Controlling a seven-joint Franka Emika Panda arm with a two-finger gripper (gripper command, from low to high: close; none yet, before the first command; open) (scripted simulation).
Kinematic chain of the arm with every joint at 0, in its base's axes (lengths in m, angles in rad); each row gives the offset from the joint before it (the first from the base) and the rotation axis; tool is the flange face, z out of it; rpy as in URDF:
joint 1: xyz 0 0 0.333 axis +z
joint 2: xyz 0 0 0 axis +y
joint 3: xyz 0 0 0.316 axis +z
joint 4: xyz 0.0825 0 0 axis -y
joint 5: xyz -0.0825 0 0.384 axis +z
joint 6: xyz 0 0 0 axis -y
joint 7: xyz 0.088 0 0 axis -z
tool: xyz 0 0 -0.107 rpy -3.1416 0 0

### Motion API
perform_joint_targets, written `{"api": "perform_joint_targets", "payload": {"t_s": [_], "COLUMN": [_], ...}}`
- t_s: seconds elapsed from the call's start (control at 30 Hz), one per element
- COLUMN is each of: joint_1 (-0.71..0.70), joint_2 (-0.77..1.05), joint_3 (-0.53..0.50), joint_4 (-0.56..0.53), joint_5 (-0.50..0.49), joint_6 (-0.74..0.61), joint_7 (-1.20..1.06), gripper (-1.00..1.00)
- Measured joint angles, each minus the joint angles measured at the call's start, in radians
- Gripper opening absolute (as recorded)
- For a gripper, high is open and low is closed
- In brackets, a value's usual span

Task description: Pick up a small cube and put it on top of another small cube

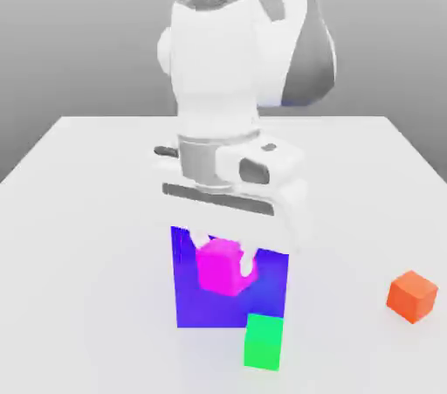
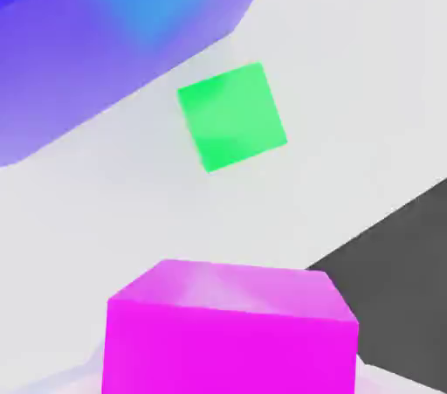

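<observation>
My gripper (image 1: 225, 263) is shut on the small magenta cube (image 1: 218, 267), holding it lifted off the white table in front of a large blue-purple block (image 1: 262, 292). In the hand view the magenta cube (image 2: 229, 331) sits close to the camera between the fingers. A green cube (image 1: 264, 342) rests on the table just below and toward the exterior view's right of the held cube; it also shows in the hand view as the green cube (image 2: 232, 116) beneath the hand.
An orange cube (image 1: 411, 295) lies on the white table (image 1: 87, 209) at the exterior view's right. The blue-purple block (image 2: 113, 25) stands close behind the green cube. The table's edge meets dark floor (image 2: 402, 279) near the hand.
</observation>
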Motion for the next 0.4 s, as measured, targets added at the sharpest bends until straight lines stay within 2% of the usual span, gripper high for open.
{"api": "perform_joint_targets", "payload": {"t_s": [0.1,0.3,0.33,0.4], "joint_1": [0.052,0.045,0.046,0.046], "joint_2": [0.061,0.216,0.232,0.232], "joint_3": [0.008,-0.014,-0.016,-0.016], "joint_4": [-0.016,-0.011,-0.01,-0.01], "joint_5": [-0.052,-0.09,-0.093,-0.093], "joint_6": [0.026,0.167,0.182,0.182], "joint_7": [-0.041,-0.026,-0.023,-0.023], "gripper": [-1.0,-1.0,1.0,1.0]}}
